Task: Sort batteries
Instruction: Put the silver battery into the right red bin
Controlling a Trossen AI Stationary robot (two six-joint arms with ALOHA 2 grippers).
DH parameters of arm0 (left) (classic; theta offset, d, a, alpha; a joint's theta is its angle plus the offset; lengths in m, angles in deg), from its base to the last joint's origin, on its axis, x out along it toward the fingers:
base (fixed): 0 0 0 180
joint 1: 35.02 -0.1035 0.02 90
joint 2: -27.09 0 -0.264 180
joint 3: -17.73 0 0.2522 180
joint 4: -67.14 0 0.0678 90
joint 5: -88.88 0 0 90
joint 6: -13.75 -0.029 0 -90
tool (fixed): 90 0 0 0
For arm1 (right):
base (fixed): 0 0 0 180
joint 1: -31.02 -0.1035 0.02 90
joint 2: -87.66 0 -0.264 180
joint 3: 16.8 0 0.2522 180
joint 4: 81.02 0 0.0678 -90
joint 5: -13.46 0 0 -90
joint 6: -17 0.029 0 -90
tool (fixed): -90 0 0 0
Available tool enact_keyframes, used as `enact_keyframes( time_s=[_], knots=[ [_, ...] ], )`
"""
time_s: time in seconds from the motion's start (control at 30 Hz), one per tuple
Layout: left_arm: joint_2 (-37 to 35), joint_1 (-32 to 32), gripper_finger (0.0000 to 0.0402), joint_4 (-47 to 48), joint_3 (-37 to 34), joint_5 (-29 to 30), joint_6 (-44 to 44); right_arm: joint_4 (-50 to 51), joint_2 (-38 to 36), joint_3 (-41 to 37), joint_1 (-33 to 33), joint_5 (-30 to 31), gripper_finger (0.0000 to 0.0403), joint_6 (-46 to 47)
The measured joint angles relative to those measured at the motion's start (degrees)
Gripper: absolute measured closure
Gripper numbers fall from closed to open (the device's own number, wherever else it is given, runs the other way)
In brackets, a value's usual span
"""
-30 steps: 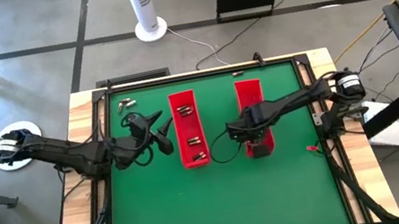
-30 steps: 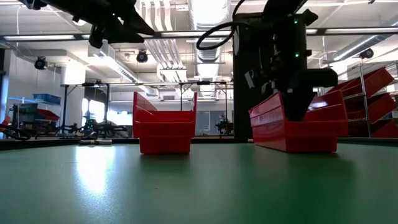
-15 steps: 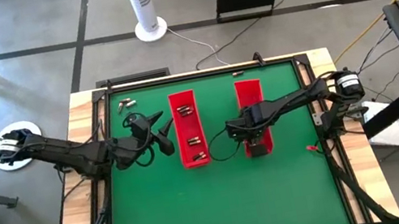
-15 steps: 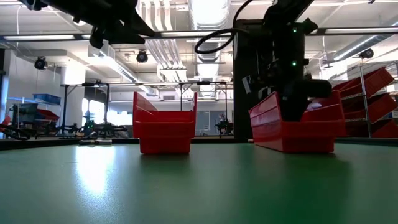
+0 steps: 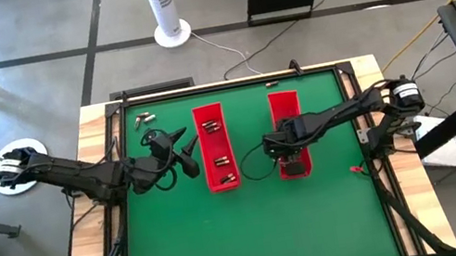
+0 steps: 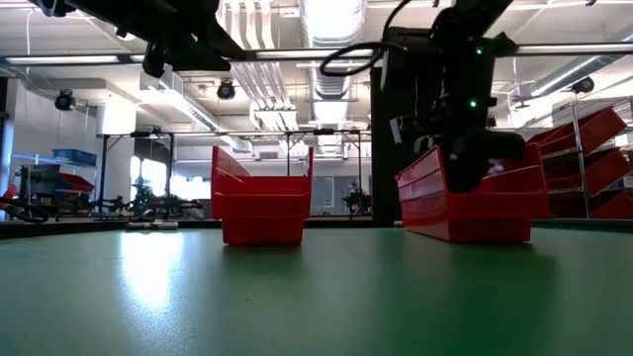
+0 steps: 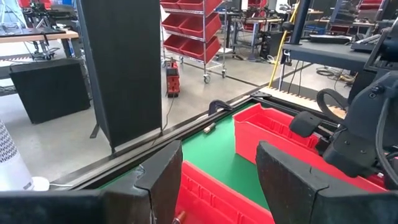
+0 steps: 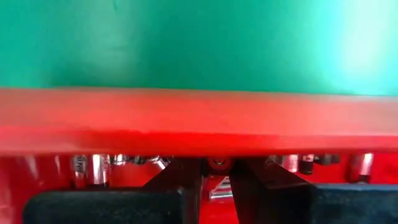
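Two long red trays stand side by side on the green mat: the left tray [image 5: 213,146] and the right tray [image 5: 290,126]. A few batteries [image 5: 222,160] lie in the left tray, several batteries [image 8: 93,165] lie on the right tray's floor, and loose batteries [image 5: 144,118] lie on the mat at the far left. My right gripper [image 8: 216,186] points down into the right tray's near part, shut on a small battery [image 8: 219,164]. My left gripper [image 7: 217,180] hangs open and empty above the mat, left of the left tray. My right gripper pinches a small battery between its two fingertips [image 8: 186,180]; only its round end [image 8: 219,164] shows in the narrow gap. The fingers come from above, pointing steeply down. The battery is inside the right tray [image 6: 475,203], whose wall hides it in the low view.
One more battery [image 5: 272,84] lies on the mat at the far edge behind the right tray. A black frame [image 5: 229,82] borders the mat. A small red thing [image 5: 356,169] lies near the right edge. The near half of the mat [image 5: 256,236] is bare.
My right gripper has tipped to point more steeply down into the right tray, staying over the same part of it and staying shut. My left arm has kept still.
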Motion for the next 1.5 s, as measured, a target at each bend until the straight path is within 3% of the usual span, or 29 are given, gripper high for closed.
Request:
enact_keyframes(
  time_s=[0.97, 1.33, 1.5],
  knots=[
    [-0.02, 0.0, 0.0216, 0.72, 0.0, 0.0, 0.01, -5.01, -0.17, -4.89, 0.2, -3.19, 0.035, 1.42],
    [-0.02, 0.0, 0.0216, 0.79, -0.02, -0.1, 0.07, -5.93, 0.0, -5.21, 0.2, -3.48, 0.0321, 1.28],
    [-0.04, -0.02, 0.0216, 1.16, -0.02, -3.58, 0.34, -5.96, 0.0, -5.22, 0.2, -3.46, 0.0324, 1.21]
  ],
)
